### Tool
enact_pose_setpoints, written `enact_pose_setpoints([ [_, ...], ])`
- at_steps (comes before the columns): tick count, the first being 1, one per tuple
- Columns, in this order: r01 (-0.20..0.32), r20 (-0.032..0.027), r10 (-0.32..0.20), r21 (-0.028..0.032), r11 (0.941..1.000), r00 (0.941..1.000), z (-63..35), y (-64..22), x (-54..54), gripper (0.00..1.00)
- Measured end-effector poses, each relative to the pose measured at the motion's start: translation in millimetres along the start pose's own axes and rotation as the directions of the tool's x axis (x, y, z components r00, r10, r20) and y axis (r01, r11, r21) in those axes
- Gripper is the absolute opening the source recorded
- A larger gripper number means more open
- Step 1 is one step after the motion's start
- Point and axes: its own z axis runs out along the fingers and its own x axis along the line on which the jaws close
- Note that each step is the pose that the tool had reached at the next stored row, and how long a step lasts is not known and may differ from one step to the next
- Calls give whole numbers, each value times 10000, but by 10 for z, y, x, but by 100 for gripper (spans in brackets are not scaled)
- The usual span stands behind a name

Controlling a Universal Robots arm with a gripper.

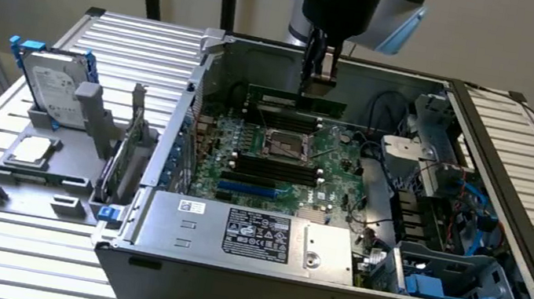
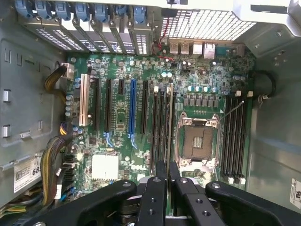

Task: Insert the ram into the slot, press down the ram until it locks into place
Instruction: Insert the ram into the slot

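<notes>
green and edge-on, the ram [image 1: 280,99] stands upright under the gripper [image 1: 317,84], which pinches its top edge near the middle with its jaws set narrow. you are working inside an open computer case [image 1: 227,274] lying on its side. the stick hangs well above the near bank of black memory slots [image 1: 275,113], in front of the square silver processor socket [image 1: 286,146] as the exterior view sees it. in the wrist view the black fingers [image 2: 161,175] line up along that same bank, just beside the socket. you can tell from the exterior view that the ram's lower edge does not touch a slot yet.

the likely trouble is alignment. the slots lie close together and look alike, so a small sideways offset could land the stick on the ridge between two of them. a slight tilt could seat one end first and jam it. if the end latches are not open, pressing may bend the motherboard [image 2: 117,141] rather than lock the ram. with a grip this thin, the stick could also slip upward between the fingers under load.
</notes>
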Motion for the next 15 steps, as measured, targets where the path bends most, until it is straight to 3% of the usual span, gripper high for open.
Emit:
enact_pose_setpoints([
  [15,0,-1,0,0,10000,10000,272,-8,4,14],
])
